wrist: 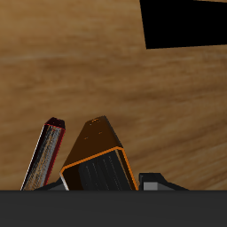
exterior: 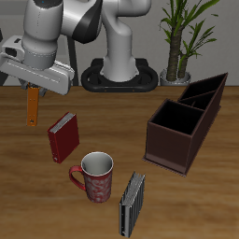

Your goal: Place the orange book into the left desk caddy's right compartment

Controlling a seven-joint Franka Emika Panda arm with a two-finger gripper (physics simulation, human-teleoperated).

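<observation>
Dark grey book (exterior: 133, 203) stands nearest the wooden surface's (exterior: 187, 201) front edge. Pincer (exterior: 34, 91) clenched on thin orange hardcover book (exterior: 34, 105), lifted over the far side. Dark maroon desk caddy (exterior: 185, 121) well apart.

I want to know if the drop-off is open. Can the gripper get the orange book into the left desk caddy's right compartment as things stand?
Probably yes. The gripper holds the orange book above the table, and the left desk caddy shows open-topped bins with nothing seen inside. The red book and mug sit low.
</observation>
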